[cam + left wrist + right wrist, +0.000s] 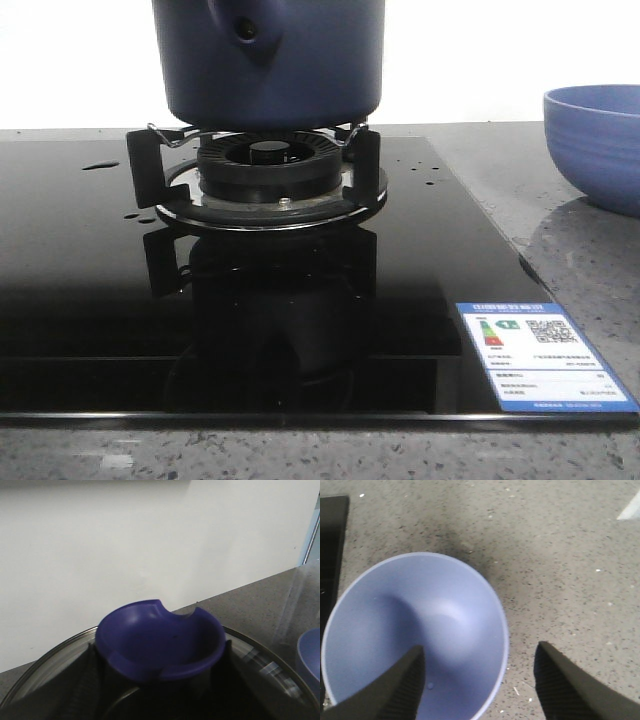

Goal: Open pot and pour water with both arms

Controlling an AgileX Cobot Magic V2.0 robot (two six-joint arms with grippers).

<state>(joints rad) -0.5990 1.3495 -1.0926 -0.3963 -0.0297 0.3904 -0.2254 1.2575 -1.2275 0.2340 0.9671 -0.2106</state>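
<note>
The left gripper (pixel 160 700) had its jaws clamped on the lid knob (pixel 160 642); the right gripper (pixel 480 680), jaws wide and empty, hung over the bowl (pixel 395 625) near the worktop's (pixel 560 570) right edge.

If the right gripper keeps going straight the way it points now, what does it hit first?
Most likely the rim of the light-blue bowl: the open right gripper points down with one finger over the bowl's inside and the other over the grey speckled countertop. How far above them it is remains unclear.

Pot on a stove burner, bowl to its right.
The pot (pixel 268 62) sits on the burner (pixel 262 170); the bowl (pixel 598 143) rests on the counter (pixel 580 250).
</note>
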